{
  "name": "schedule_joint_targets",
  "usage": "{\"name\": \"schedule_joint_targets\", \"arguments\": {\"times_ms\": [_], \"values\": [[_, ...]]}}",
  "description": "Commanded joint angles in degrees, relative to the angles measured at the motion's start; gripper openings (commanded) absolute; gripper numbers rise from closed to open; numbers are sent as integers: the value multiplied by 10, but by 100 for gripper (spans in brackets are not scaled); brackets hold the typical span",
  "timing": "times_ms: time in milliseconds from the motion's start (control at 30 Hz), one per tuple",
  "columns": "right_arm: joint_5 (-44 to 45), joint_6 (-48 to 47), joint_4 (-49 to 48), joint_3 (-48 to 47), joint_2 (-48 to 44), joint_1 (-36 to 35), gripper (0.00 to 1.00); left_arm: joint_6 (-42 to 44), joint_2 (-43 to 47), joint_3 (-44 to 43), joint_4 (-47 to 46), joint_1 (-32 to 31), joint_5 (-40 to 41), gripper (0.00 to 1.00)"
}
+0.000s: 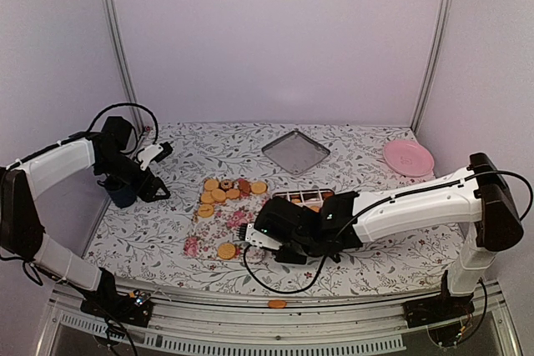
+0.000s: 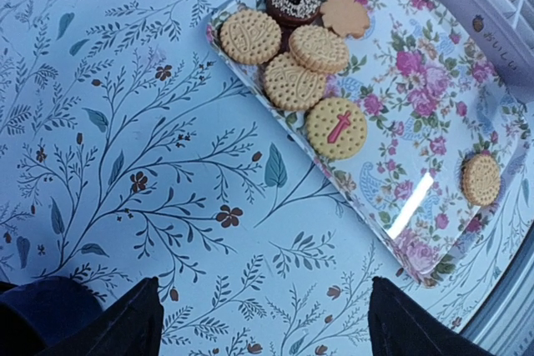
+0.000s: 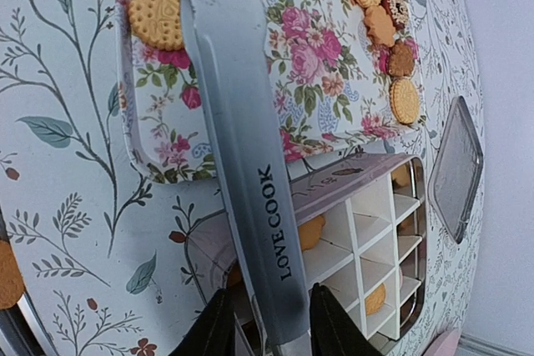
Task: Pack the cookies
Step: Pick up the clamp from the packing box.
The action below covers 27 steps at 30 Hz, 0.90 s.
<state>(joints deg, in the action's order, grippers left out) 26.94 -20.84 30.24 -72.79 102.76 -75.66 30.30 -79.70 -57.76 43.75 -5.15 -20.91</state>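
**A:** Where are the cookies (image 2: 292, 81)?

**B:** Most sit in a bunch at the far end of the flowery tray (image 3: 309, 64). A few are in the box (image 3: 367, 206) just right of it.

**A:** And the grippers?

**B:** The right gripper (image 3: 271, 323) squeezes the tongs (image 3: 242, 147). Their tip is at the lone cookie (image 3: 154, 10) on the tray's near end. The left gripper (image 2: 263, 306) is wide and holds nothing, left of the tray.

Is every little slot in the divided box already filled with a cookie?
No, several slots of the box show bare white floors, and only a few hold cookies.
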Motion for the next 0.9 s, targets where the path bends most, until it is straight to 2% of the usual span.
{"name": "schedule_joint_targets", "arguments": {"times_ms": [0,267,333,500,867], "values": [[61,-5,-20,-2,23,-13,29,2,10,3,-4,-5,2,85],[114,1,-51,26,35,-30,20,4,15,1,-4,-6,7,85],[132,1,-65,30,35,-33,12,3,14,-1,-3,-5,6,85],[171,2,-113,78,29,-40,0,4,13,-1,-1,-5,8,85],[291,7,-235,132,-15,-54,0,5,9,-6,1,-6,7,85]]}}
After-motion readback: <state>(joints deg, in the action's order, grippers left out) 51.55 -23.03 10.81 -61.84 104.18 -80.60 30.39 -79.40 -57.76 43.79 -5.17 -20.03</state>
